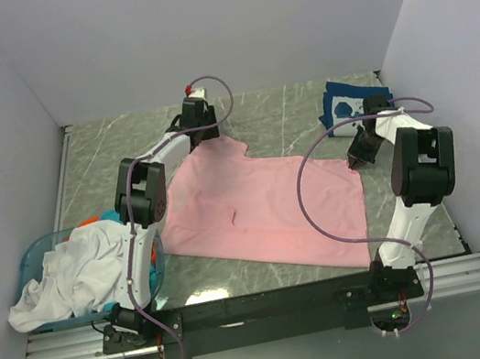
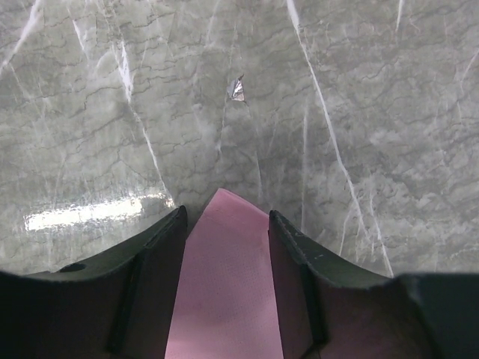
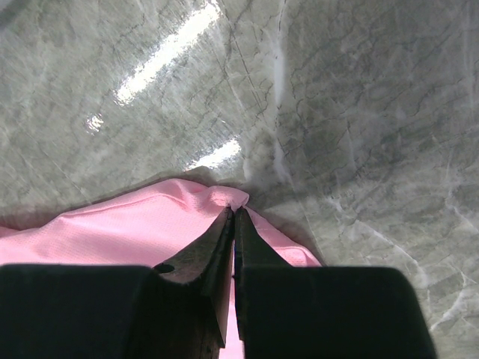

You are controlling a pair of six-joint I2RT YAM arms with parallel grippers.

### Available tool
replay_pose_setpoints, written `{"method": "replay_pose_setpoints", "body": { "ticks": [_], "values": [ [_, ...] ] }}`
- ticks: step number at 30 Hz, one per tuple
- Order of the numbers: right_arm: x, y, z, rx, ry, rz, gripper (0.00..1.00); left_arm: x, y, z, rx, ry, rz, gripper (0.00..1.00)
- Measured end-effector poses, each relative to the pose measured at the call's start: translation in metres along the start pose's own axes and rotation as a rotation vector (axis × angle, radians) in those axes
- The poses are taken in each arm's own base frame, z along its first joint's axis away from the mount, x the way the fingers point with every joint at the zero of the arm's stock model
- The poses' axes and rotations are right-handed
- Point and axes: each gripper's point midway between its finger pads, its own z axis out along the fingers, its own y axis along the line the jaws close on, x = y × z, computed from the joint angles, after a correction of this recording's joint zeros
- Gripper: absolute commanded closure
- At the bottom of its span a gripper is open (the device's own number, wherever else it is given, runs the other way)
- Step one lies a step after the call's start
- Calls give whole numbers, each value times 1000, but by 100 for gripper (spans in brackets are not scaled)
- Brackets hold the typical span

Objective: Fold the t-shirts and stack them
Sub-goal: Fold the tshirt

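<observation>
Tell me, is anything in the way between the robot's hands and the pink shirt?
Nothing visible is. The right hand is shut on an edge of the pink shirt, and a corner of it lies inside the open left hand.

1 translucent blue round basket (image 1: 42, 244) stands at the near-left corner of the grey marble-patterned tabletop (image 1: 285, 116).

readable text: none | navy t-shirt (image 1: 345, 105), upper right of top view: white print, too small to make out any letters | pink t-shirt (image 1: 264, 208), centre of frame: plain in all views | labels, brands, numbers: none legible
</observation>
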Motion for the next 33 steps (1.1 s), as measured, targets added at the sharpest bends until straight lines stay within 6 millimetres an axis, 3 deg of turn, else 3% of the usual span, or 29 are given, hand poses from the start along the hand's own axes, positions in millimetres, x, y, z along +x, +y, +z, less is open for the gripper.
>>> {"method": "replay_pose_setpoints", "body": {
  "ticks": [12, 19, 28, 31, 33],
  "values": [
    [1, 2, 0, -11, 7, 0, 93, -2, 1, 4, 1, -3, -2, 53],
    [2, 3, 0, -15, 9, 0, 93, -5, 0, 4, 11, -4, -5, 62],
    [2, 3, 0, -16, 10, 0, 93, -1, -2, 6, 45, 11, -4, 64],
    [2, 3, 0, -16, 10, 0, 94, 0, -5, 6, 60, 15, 2, 68],
    [2, 3, 0, -15, 9, 0, 93, 0, -5, 6, 65, 18, 4, 78]
  ]
}}
